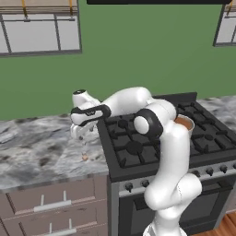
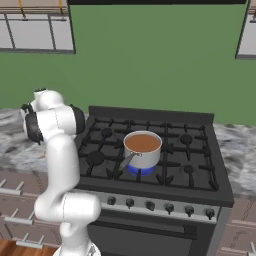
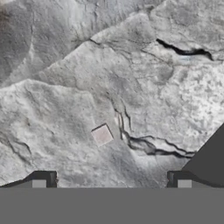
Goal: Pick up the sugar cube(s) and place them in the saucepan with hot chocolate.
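Note:
The sugar cube (image 3: 102, 135) is a tiny pale tan square lying on the grey marble counter (image 3: 65, 87); it is a small speck (image 1: 85, 157) near the counter's front, left of the stove. My gripper (image 1: 79, 134) hangs a short way above it, pointing down. In the hand view the gripper (image 3: 111, 181) is open, its two dark fingertips (image 3: 43, 179) spread wide with the cube between and ahead of them, untouched. The saucepan with hot chocolate (image 2: 142, 148) is shiny steel with reddish-brown liquid, standing on a lit front burner. My arm partly covers it (image 1: 185, 123) in the left base view.
The black gas stove (image 2: 185, 150) stands right of the marble counter (image 1: 32, 147); its dark edge (image 3: 210, 153) cuts into the hand view's lower right. Drawers (image 1: 50, 203) sit below the counter. A green wall and windows lie behind.

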